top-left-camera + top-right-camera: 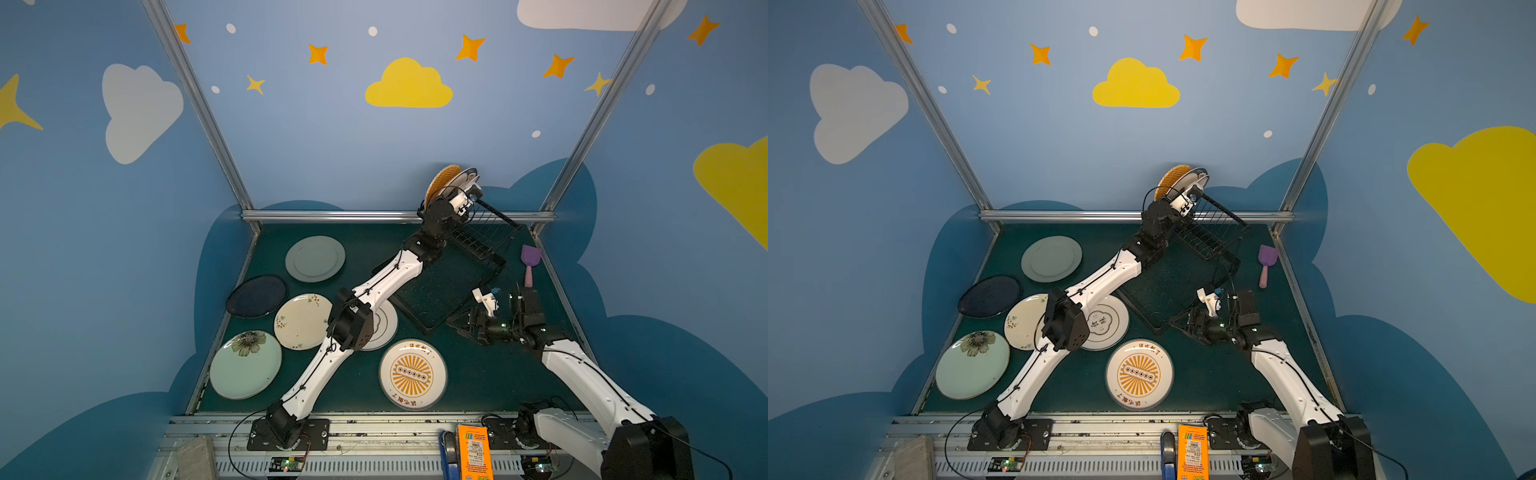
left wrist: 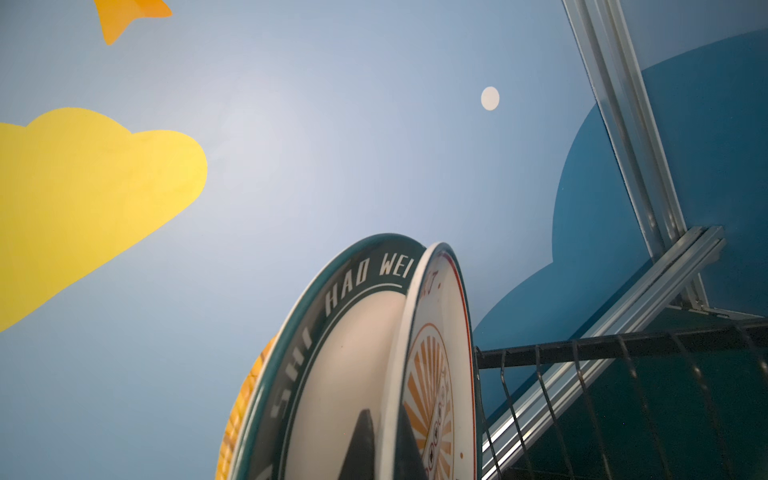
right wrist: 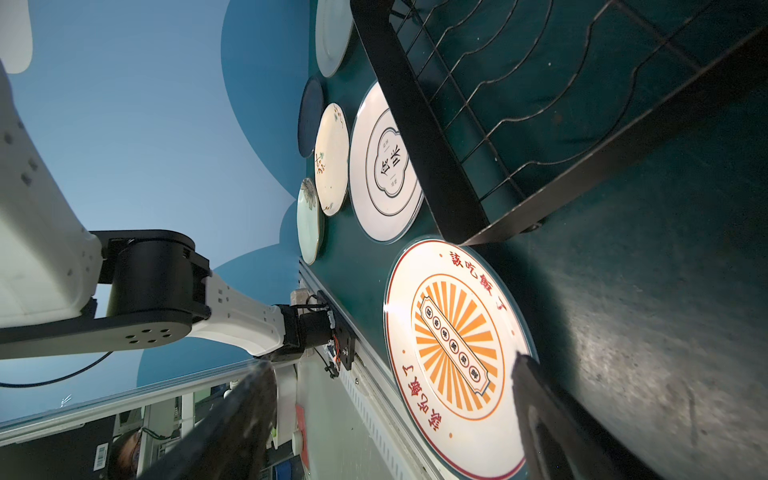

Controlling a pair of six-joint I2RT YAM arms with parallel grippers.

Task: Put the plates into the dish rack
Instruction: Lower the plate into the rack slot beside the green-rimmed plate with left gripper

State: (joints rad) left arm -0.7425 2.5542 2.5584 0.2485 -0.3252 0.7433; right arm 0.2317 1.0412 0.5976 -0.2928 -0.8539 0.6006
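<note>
The dish rack (image 1: 496, 214) sits far right on the counter (image 1: 478, 386), three plates standing in it: orange plate (image 1: 441, 183), teal-rimmed plate (image 2: 332, 374), sunburst plate (image 2: 440, 365). Only the left wrist view shows the left tool (image 2: 384, 422) clamped on the sunburst plate's edge. The right tool (image 3: 390, 365) hangs spread apart by the rack's near corner.

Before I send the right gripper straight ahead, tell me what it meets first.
Most likely the flat sunburst plate: in the wrist view the open right gripper points at it. The rack corner sits close beside that line, and depth is hard to judge.
</note>
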